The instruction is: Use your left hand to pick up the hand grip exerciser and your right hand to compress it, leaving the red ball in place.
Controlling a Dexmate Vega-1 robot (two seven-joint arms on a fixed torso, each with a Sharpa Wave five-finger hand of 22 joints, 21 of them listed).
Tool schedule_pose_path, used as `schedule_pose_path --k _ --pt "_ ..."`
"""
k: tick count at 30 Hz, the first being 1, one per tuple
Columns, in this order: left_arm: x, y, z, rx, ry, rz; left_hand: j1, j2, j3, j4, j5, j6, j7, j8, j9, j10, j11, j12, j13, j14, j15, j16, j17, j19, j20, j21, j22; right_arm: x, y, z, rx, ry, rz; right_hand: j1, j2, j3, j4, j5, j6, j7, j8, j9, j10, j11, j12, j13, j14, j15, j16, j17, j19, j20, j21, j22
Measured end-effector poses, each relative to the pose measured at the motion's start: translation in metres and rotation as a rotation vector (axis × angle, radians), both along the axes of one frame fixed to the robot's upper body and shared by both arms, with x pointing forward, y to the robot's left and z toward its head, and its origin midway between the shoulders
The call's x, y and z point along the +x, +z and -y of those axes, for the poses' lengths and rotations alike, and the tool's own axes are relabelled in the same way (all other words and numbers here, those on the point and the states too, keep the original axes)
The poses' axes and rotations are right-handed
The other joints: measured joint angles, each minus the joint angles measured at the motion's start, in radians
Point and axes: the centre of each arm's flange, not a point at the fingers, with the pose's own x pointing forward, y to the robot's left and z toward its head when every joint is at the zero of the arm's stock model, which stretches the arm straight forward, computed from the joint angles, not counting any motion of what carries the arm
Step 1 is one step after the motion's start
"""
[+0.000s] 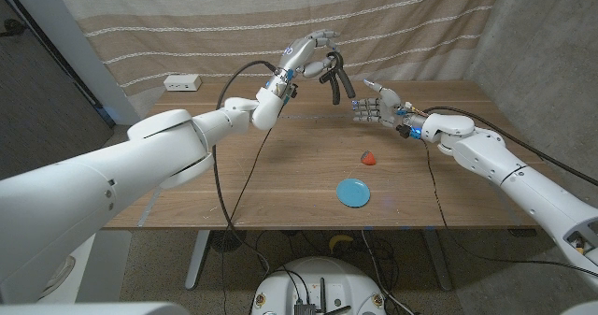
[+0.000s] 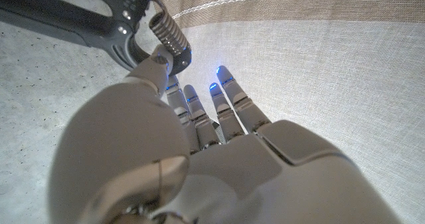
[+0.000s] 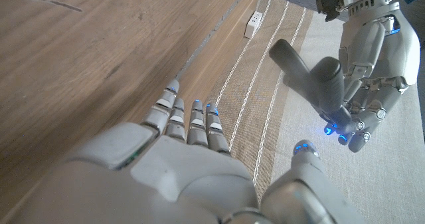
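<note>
My left hand (image 1: 311,53) is raised above the far side of the table and grips the dark hand grip exerciser (image 1: 333,77), whose handles hang down toward the right. In the left wrist view the exerciser's coil spring (image 2: 169,34) and dark handle (image 2: 60,18) sit just past my left hand's fingers (image 2: 219,104). My right hand (image 1: 378,105) is open, fingers apart, a short way right of and below the exerciser, not touching it. The right wrist view shows the exerciser's handles (image 3: 309,78) held in my left hand (image 3: 372,58), beyond my right hand's fingers (image 3: 189,121). The red ball (image 1: 368,158) lies on the table.
A blue round disc (image 1: 353,193) lies near the table's front edge, just in front of the red ball. A white power strip (image 1: 183,83) sits at the far left corner. A striped curtain (image 1: 280,16) hangs behind the wooden table (image 1: 280,156).
</note>
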Motion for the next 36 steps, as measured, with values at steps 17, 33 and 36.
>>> schedule_pose_path --k 17,33,36 --pt "-0.002 -0.004 -0.003 -0.026 -0.032 -0.015 0.0 0.0 0.0 0.002 0.0 0.013 -0.013 0.0 0.0 -0.004 -0.004 -0.005 0.0 0.0 0.0 0.0 0.0 0.0 0.0 0.008 0.005 0.007 -0.001 -0.01 0.062 0.227 -0.038 -0.025 -0.004 -0.019 0.0 0.015 -0.003 -0.003 0.0 0.0 0.039 -0.005 0.015 -0.005 0.059 0.012 0.023 0.0 0.031 0.005 0.0 0.0" --pt "-0.002 -0.007 -0.008 -0.042 -0.038 -0.018 0.0 0.0 0.0 0.002 -0.001 0.013 -0.013 0.0 0.0 -0.004 -0.004 -0.005 0.0 0.0 0.0 0.0 0.005 0.0 0.0 0.008 0.005 0.013 0.002 -0.022 0.092 0.426 -0.068 -0.014 0.007 -0.023 -0.004 0.021 -0.003 -0.003 0.0 0.0 0.05 0.003 0.015 -0.005 0.07 0.013 0.023 -0.003 0.034 0.001 -0.007 0.0" --pt "-0.001 -0.008 -0.008 -0.041 -0.037 -0.021 0.0 0.0 0.0 0.002 -0.003 0.013 -0.013 0.0 0.0 -0.004 -0.004 -0.005 0.0 0.0 0.0 0.0 0.005 0.0 0.0 0.008 0.005 0.013 0.003 -0.024 0.088 0.459 -0.072 -0.009 0.012 -0.021 -0.01 0.022 0.0 0.0 0.006 0.0 0.059 0.012 0.015 -0.005 0.077 0.019 0.023 -0.003 0.034 0.001 -0.007 0.0"
